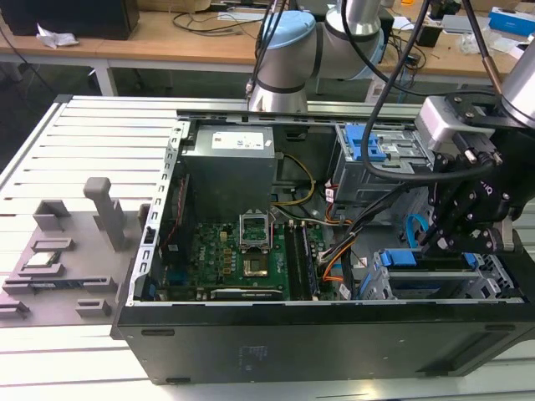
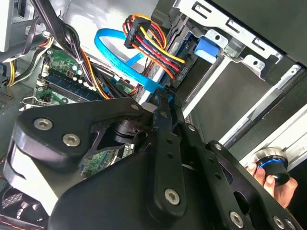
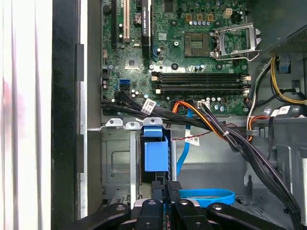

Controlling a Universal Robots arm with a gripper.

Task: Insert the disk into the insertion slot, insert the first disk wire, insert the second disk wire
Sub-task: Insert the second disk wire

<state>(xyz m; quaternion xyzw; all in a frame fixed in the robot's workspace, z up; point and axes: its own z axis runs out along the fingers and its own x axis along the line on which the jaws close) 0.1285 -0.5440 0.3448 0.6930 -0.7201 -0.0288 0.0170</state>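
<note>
1 gripper (image 1: 449,242) hangs at 1 insertion slot (image 1: 435,280) beside 1 blue cable (image 2: 122,64)

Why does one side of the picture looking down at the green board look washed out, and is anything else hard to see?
In the first wrist view, bright light bleaches the slatted table nearly white, while the motherboard stays crisp. In the second wrist view, the gripper looms dark and large, the blue cable sharp. In the exterior view, the computer case front sits in shadow.
</note>
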